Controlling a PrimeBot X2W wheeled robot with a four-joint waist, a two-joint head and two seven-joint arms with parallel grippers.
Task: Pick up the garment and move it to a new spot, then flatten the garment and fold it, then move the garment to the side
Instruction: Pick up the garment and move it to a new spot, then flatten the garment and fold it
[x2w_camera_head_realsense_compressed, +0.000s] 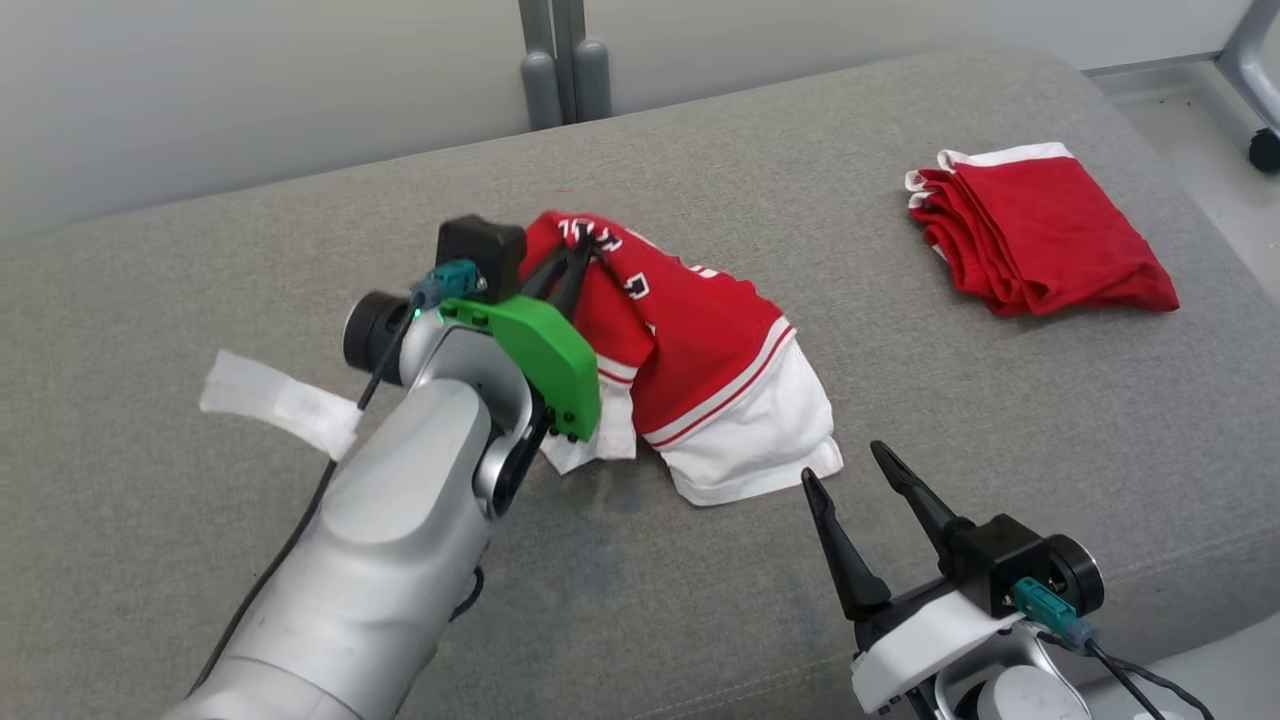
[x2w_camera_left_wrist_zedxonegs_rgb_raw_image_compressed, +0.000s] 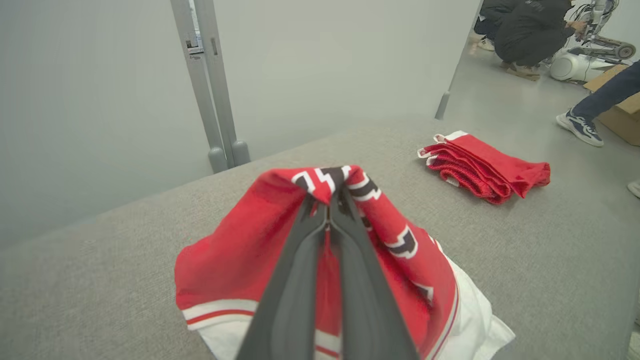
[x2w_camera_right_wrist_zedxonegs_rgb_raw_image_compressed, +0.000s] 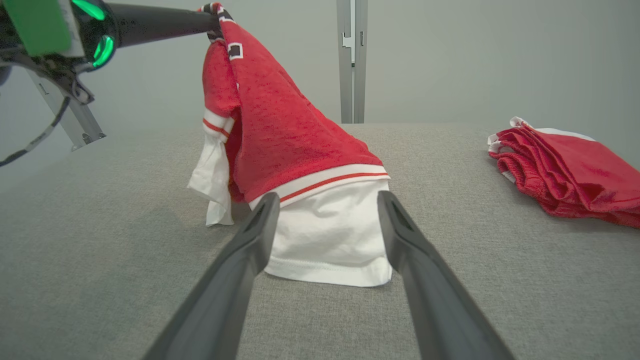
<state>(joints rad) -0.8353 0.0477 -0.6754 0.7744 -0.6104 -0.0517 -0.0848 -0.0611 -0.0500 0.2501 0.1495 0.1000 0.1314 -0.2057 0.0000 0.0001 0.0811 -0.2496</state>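
Note:
A red and white garment (x2w_camera_head_realsense_compressed: 700, 370) with dark lettering hangs in a peak above the grey cushioned surface (x2w_camera_head_realsense_compressed: 300, 230), its white lower part resting on the fabric. My left gripper (x2w_camera_head_realsense_compressed: 578, 252) is shut on the garment's top edge and holds it lifted; the left wrist view has the garment (x2w_camera_left_wrist_zedxonegs_rgb_raw_image_compressed: 240, 250) draped around my closed fingers (x2w_camera_left_wrist_zedxonegs_rgb_raw_image_compressed: 300, 280). My right gripper (x2w_camera_head_realsense_compressed: 845, 462) is open, low and just in front of the garment's white hem (x2w_camera_right_wrist_zedxonegs_rgb_raw_image_compressed: 330, 240), not touching it. In the right wrist view the left gripper (x2w_camera_right_wrist_zedxonegs_rgb_raw_image_compressed: 210, 21) pinches the top of the cloth.
A folded red garment (x2w_camera_head_realsense_compressed: 1040, 235) lies at the far right of the surface. A strip of white tape (x2w_camera_head_realsense_compressed: 275, 400) sits by the left arm. Metal posts (x2w_camera_head_realsense_compressed: 560, 60) stand behind the surface. A crouching person (x2w_camera_left_wrist_zedxonegs_rgb_raw_image_compressed: 530, 30) and another person's foot (x2w_camera_left_wrist_zedxonegs_rgb_raw_image_compressed: 580, 127) are on the floor beyond.

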